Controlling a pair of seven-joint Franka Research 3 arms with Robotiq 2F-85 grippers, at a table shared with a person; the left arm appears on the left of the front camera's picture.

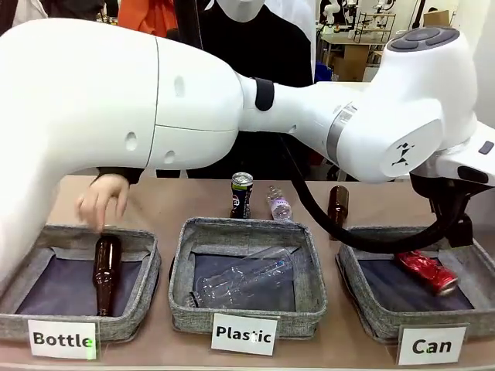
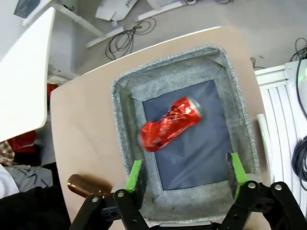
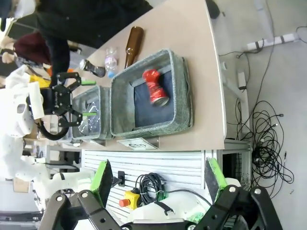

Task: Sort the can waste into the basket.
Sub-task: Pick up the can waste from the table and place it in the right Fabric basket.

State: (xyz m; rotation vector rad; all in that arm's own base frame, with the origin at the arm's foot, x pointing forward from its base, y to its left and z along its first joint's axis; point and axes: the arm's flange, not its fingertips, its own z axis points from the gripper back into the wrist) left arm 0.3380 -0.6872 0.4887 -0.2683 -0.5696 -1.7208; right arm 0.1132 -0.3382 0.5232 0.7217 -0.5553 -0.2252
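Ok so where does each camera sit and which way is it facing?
Front: between the arms, facing across the table to a person's hand; the left arm spans it.
Left wrist: above the Can basket, looking down; open left hand frames the red can.
Right wrist: beyond the table's end, looking back; open right hand.
All share the red can.

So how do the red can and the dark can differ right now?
The red can lies on its side inside the Can basket; the dark can stands upright on the table beyond the Plastic basket. The red can is dented; the dark can looks intact. Both are small drink cans.
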